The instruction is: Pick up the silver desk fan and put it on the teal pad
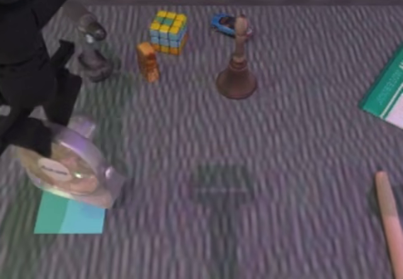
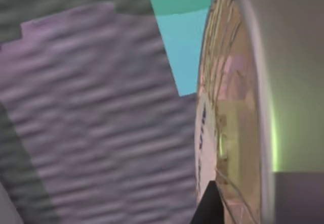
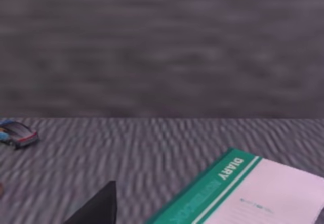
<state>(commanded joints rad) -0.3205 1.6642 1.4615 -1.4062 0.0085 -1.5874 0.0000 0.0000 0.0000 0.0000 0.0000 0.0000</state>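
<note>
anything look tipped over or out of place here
The silver desk fan is tilted, its disc leaning rather than upright, held at the left claw over the top edge of the teal pad. It overhangs the pad rather than sitting squarely on it. Nothing else looks odd.

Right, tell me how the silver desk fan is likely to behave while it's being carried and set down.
The silver desk fan is the bulkiest thing here, so it probably weighs on the left hand. Its shiny rounded housing looks slippery and could twist in the grip. Tilted over the teal pad on a curved base, it may rock or tip when released.
</note>
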